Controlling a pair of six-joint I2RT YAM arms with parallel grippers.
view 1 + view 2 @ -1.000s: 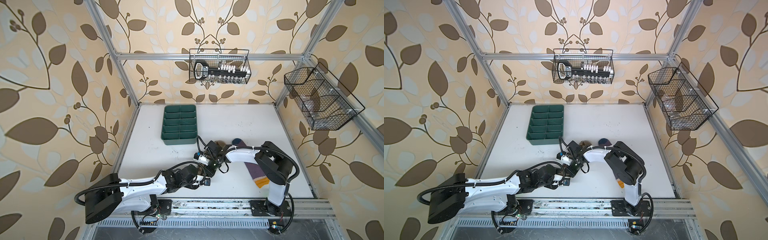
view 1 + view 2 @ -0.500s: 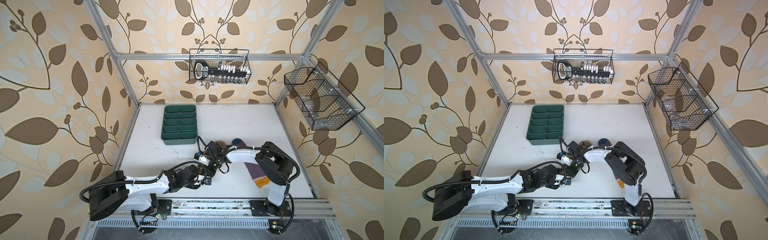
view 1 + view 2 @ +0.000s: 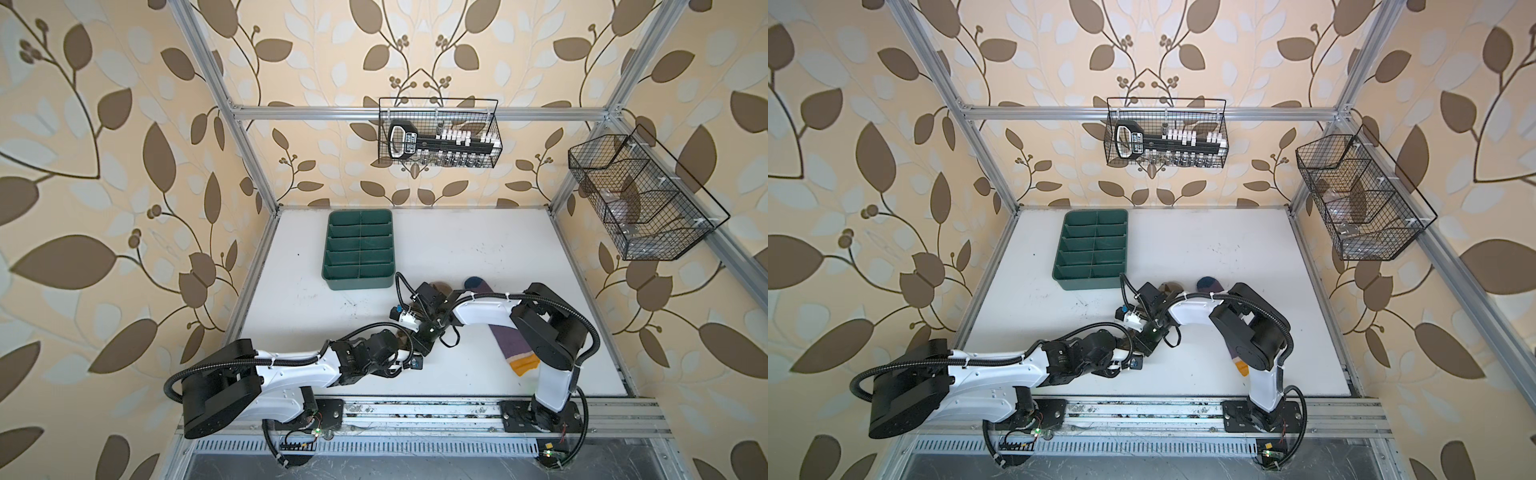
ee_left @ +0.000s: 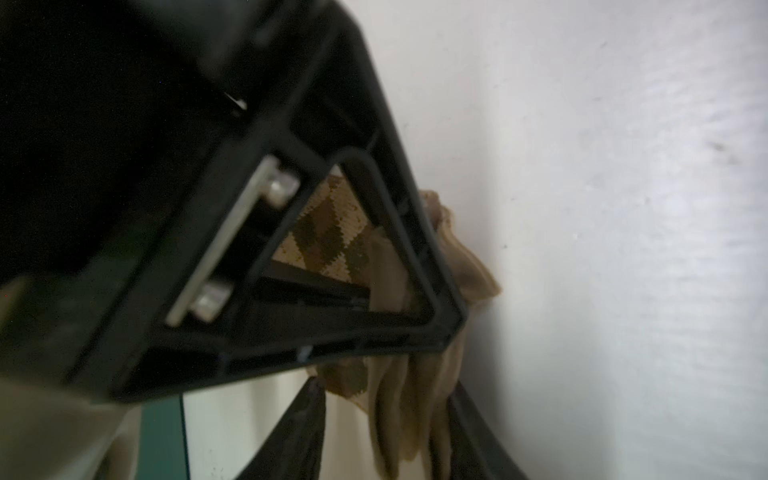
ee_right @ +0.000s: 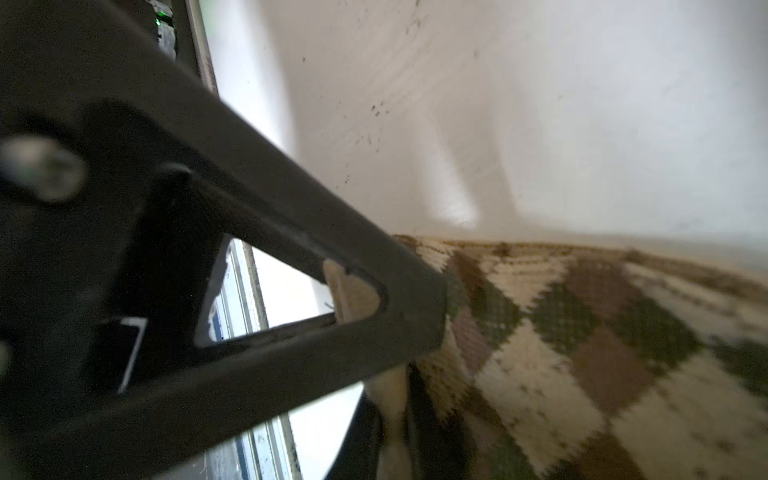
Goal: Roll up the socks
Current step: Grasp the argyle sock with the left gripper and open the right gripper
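White tabletop (image 3: 478, 249), flecked with small dark scuffs. Bears a green divided tray (image 3: 358, 286) toward the back left. Nearer the front, in the middle, carries a tan sock (image 3: 439, 286) with brown diamonds, partly bunched. Carries also a purple sock (image 3: 505, 340) near it, to the right, dark toe pointing back, orange cuff toward the front edge.

Green tray (image 3: 358, 284) on table (image 3: 490, 249), back basket (image 3: 438, 134) + side basket (image 3: 642, 203) on walls.
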